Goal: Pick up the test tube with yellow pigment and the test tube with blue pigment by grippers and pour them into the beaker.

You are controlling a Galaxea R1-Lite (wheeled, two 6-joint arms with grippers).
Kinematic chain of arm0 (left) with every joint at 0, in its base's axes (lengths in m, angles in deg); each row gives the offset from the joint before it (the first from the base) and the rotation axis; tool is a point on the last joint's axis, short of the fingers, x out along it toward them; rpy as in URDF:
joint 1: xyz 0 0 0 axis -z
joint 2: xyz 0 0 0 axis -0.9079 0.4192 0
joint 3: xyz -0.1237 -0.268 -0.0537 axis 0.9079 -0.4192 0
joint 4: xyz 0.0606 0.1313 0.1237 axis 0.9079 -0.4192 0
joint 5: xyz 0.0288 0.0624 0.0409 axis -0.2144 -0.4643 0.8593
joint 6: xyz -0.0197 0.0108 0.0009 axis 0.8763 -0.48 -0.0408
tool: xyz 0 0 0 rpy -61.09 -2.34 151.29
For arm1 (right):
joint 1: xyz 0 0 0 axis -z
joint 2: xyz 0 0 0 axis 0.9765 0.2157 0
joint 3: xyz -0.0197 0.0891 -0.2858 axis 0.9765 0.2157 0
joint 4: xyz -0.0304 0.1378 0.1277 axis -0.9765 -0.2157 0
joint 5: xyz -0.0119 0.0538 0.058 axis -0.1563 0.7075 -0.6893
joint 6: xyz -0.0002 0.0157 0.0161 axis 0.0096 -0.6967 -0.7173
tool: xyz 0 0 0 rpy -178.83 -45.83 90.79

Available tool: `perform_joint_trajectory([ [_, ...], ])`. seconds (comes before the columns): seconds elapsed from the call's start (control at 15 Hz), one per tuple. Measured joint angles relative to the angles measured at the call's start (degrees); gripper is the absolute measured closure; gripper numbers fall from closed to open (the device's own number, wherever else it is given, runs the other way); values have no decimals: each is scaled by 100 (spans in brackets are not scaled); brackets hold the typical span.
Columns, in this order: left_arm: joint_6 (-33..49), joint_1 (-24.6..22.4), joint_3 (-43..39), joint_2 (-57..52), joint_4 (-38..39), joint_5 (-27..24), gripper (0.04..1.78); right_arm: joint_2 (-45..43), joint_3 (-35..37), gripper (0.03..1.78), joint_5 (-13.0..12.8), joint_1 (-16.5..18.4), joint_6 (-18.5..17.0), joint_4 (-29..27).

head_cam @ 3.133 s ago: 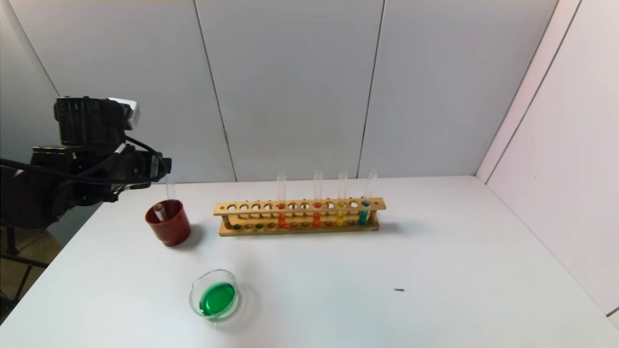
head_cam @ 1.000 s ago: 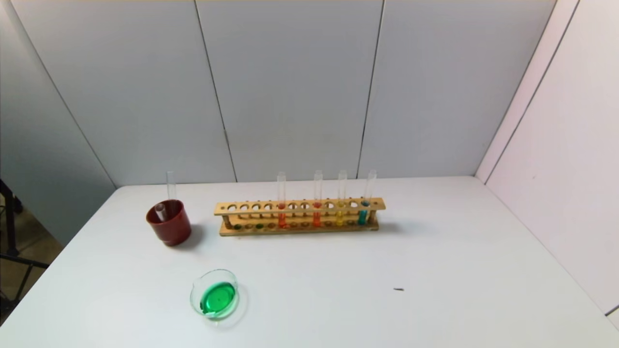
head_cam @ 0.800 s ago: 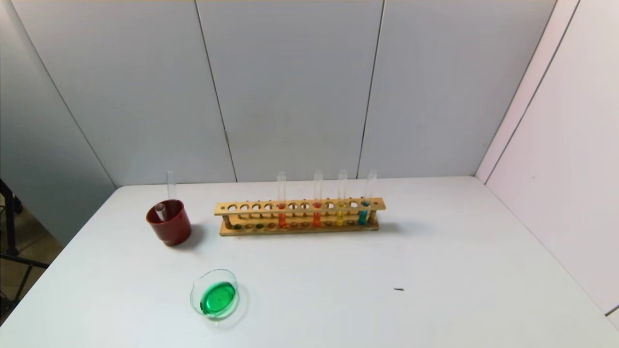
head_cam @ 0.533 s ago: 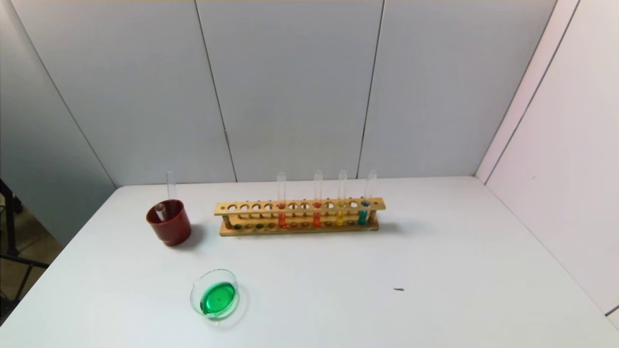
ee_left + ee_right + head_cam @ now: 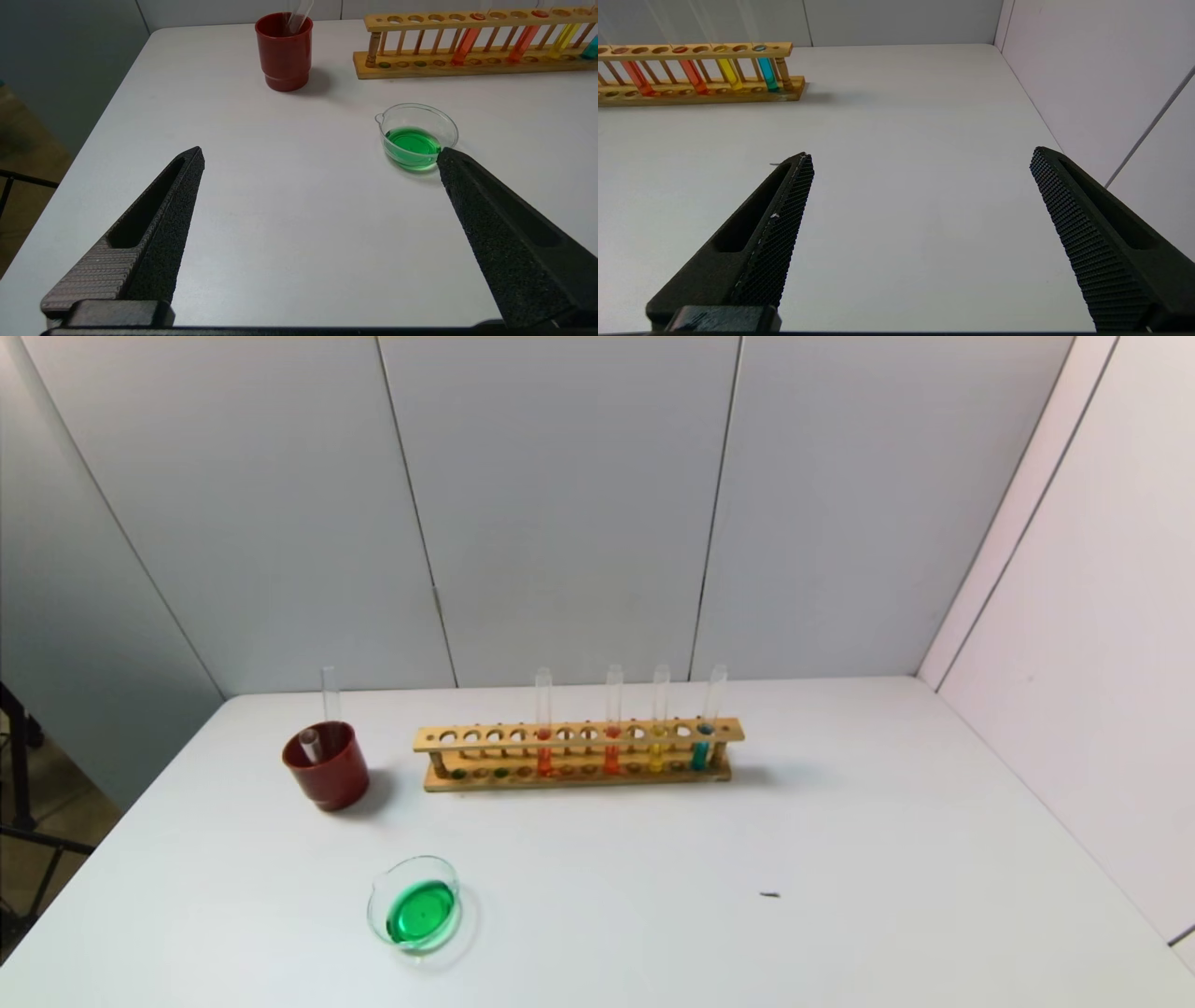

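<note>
The beaker [image 5: 415,905] stands near the table's front left and holds green liquid; it also shows in the left wrist view [image 5: 416,135]. A tube with yellow and one with teal liquid show. Two empty clear tubes [image 5: 329,695] stand in the dark red cup [image 5: 327,767]. Both grippers are out of the head view. My left gripper [image 5: 320,156] is open and empty above the table's front left, with the beaker just beyond one fingertip. My right gripper [image 5: 920,156] is open and empty above the table's right side.
A wooden rack [image 5: 579,754] at the back middle holds orange, red-orange, golden-yellow [image 5: 657,756] and teal [image 5: 700,754] tubes. A small dark speck [image 5: 769,895] lies on the white table. Walls close the back and right sides.
The left arm, beside the red cup 3.1 s ago, has withdrawn out of the head view. Nothing has moved over the last second.
</note>
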Motion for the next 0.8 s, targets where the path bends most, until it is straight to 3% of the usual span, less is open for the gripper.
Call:
perform_joint_trajectory([
  [0.8,-9,0,-66,0,260,-10,7,0,0,11,-2,2,0,0],
])
